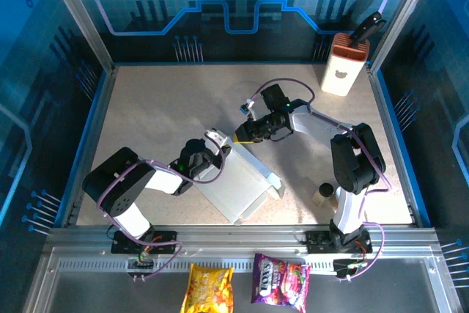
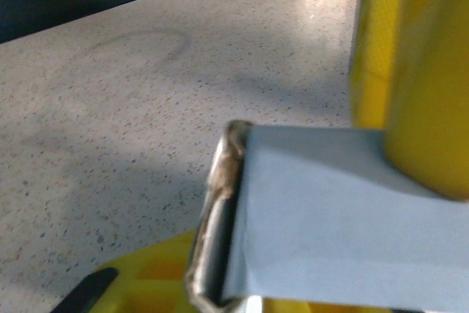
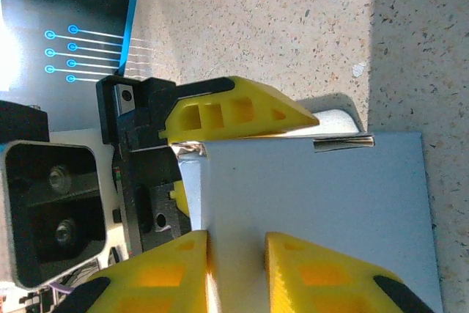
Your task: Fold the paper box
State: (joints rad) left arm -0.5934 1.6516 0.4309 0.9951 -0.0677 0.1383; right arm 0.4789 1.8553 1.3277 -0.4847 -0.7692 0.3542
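Observation:
The paper box (image 1: 245, 181) lies slanted at the table's middle, a pale grey-white card with silvery inner edges. My left gripper (image 1: 221, 148) is at its upper left corner. In the left wrist view the box panel (image 2: 330, 218) runs in over my left gripper (image 2: 234, 276), its folded edge between the yellow fingers. My right gripper (image 1: 245, 131) is at the box's far end. Its fingers (image 3: 161, 276) straddle a strip of the box (image 3: 315, 196), part open. The left gripper's finger (image 3: 234, 111) lies along the box's edge there. The right gripper's finger (image 2: 418, 93) rests on the panel.
A tall white-and-orange container (image 1: 343, 67) stands at the back right corner with a black object (image 1: 366, 28) above it. A small brown cylinder (image 1: 323, 194) stands by the right arm's base. Two snack bags (image 1: 209, 289) (image 1: 281, 281) lie on the front rail.

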